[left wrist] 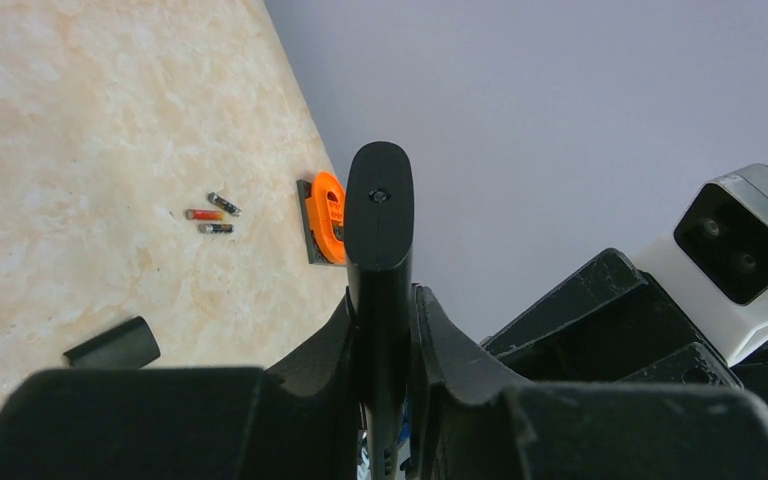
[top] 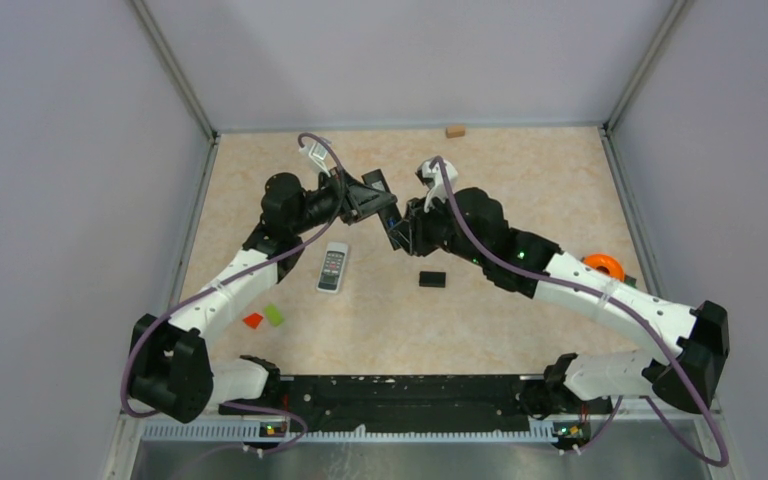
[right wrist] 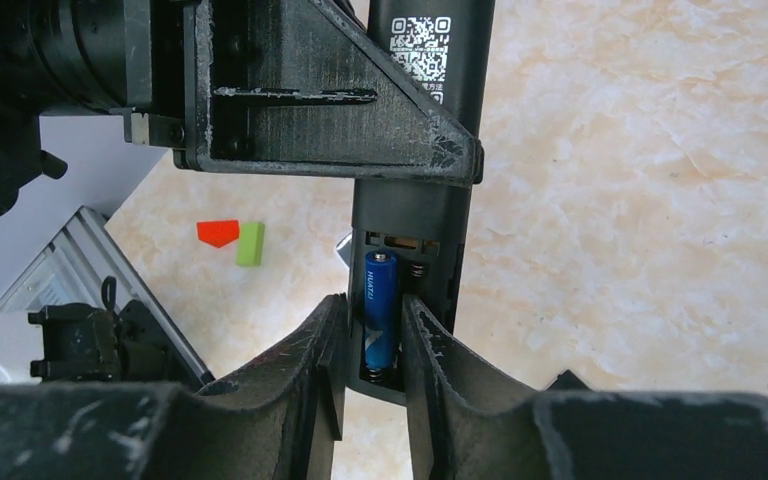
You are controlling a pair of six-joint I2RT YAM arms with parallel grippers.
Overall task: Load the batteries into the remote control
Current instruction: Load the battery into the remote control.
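Near edge of the bench (top: 520,200): red block (top: 252,320) touching lime-green block (top: 275,314), white remote (top: 333,266) just past them. Mid-bench: left gripper (left wrist: 380,300) jaws clamped on black remote (left wrist: 379,220). Right gripper (right wrist: 375,310) jaws straddle the blue battery (right wrist: 380,290) seated in its open compartment; can't tell if pinching. Three loose batteries (left wrist: 210,214) lie near the orange roll (left wrist: 328,215).

We see our left tool (left wrist: 381,312) clamped on a black remote control (left wrist: 379,215), which stands upright between the fingers (left wrist: 332,335), its rounded end sticking out past them. On the pale surface (left wrist: 80,120) beyond lie three batteries (left wrist: 212,215) close together, one of them red. Near them, by the grey wall, sits an orange ring (left wrist: 326,215) on a dark base. A black cover (left wrist: 112,344) lies apart, nearer us. At right we see a white camera housing (left wrist: 738,250) above black parts.
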